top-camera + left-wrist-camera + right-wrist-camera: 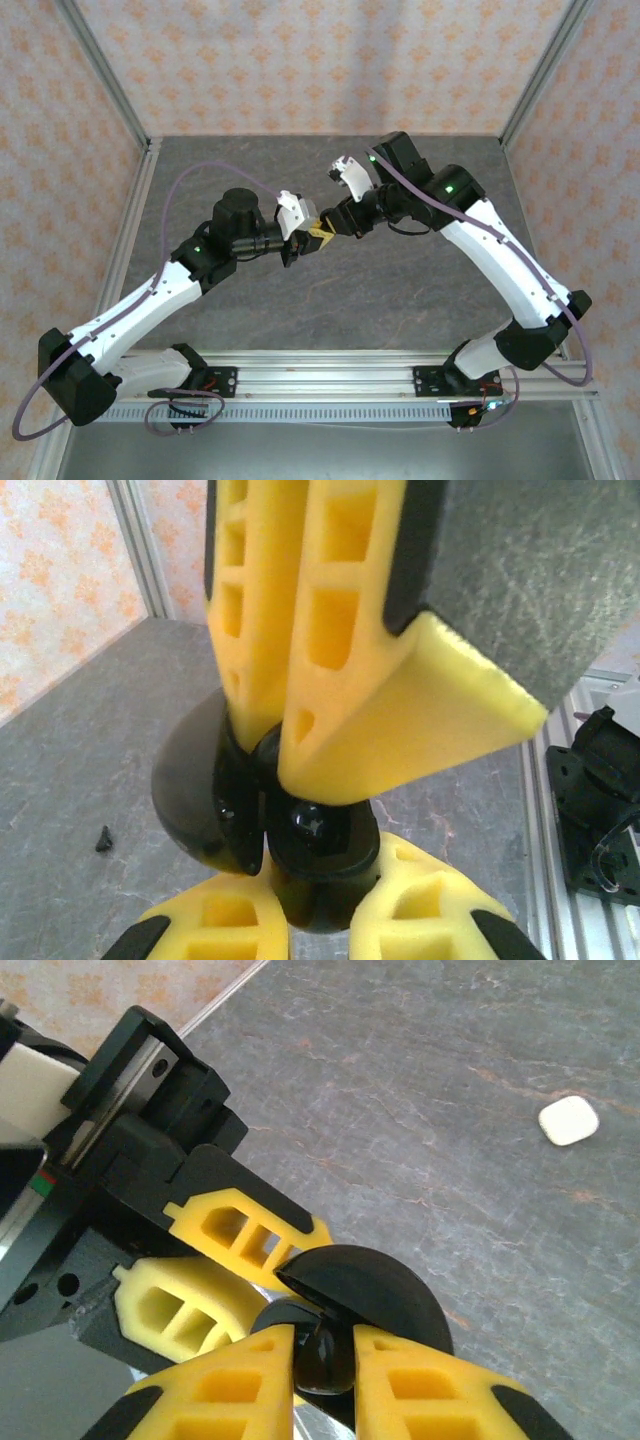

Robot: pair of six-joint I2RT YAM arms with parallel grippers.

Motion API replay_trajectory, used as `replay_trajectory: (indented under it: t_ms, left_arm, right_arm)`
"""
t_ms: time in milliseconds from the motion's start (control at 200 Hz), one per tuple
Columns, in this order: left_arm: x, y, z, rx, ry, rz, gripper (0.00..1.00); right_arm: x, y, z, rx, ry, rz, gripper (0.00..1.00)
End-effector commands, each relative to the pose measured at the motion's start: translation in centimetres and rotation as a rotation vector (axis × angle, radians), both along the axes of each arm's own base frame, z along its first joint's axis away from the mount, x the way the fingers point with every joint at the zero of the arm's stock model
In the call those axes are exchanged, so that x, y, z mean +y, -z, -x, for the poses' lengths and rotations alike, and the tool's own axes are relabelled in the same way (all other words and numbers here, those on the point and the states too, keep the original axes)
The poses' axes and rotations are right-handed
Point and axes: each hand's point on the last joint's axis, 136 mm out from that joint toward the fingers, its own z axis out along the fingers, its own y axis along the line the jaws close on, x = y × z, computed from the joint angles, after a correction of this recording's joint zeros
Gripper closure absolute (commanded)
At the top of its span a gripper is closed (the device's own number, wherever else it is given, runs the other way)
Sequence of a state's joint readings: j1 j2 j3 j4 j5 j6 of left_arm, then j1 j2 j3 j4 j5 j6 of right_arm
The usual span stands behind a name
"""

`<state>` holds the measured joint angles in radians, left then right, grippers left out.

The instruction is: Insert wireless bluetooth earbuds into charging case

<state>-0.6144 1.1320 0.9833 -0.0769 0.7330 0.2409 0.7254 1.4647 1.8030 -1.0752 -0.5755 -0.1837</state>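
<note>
Two foam-yellow grippers meet over a glossy black charging case.

We see the left gripper [320, 890] clenched on the charging case [338, 868], a smooth, rounded black shell whose domed lid [372, 1285] hangs open beside the ribbed, cut-out yellow fingers [180, 912]. The right gripper [325, 1345] points into it from the opposite side. A shiny black earbud [325, 1368] sits between its black-padded tips, right at the case's mouth. The tips flank it closely, but we cannot tell whether they pinch it. Both sets of fingers hide most of the case body. Well beyond the right jaws, a matte white rounded-square piece [568, 1120] lies on the veined grey table [420, 1080]. Left of the left jaws lies a dark speck [103, 838] too small to name.
</note>
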Motion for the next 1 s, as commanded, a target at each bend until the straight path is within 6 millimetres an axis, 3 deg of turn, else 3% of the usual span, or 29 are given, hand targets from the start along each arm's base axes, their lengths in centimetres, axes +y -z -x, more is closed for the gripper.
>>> replay_trajectory:
  t_ms: [0,370,680,996]
  left_arm:
    - [-0.5,-3.1,0.6,-0.044,0.039,0.060,1.00]
    - [-0.6,-3.0,0.2,-0.038,0.035,0.053,1.00]
    - [-0.6,-2.7,0.2,-0.031,0.031,0.052,1.00]
    - [-0.6,-2.6,0.1,-0.030,0.027,0.051,1.00]
  right_arm:
    - [1.7,-1.5,0.8,0.001,-0.063,-0.104,0.71]
    - [0.8,-3.0,-0.5,0.039,0.089,-0.199,0.46]
    - [-0.9,-5.0,-1.6,0.041,0.261,-0.247,0.41]
    - [-0.7,-4.7,-1.3,0.102,0.276,-0.239,0.41]
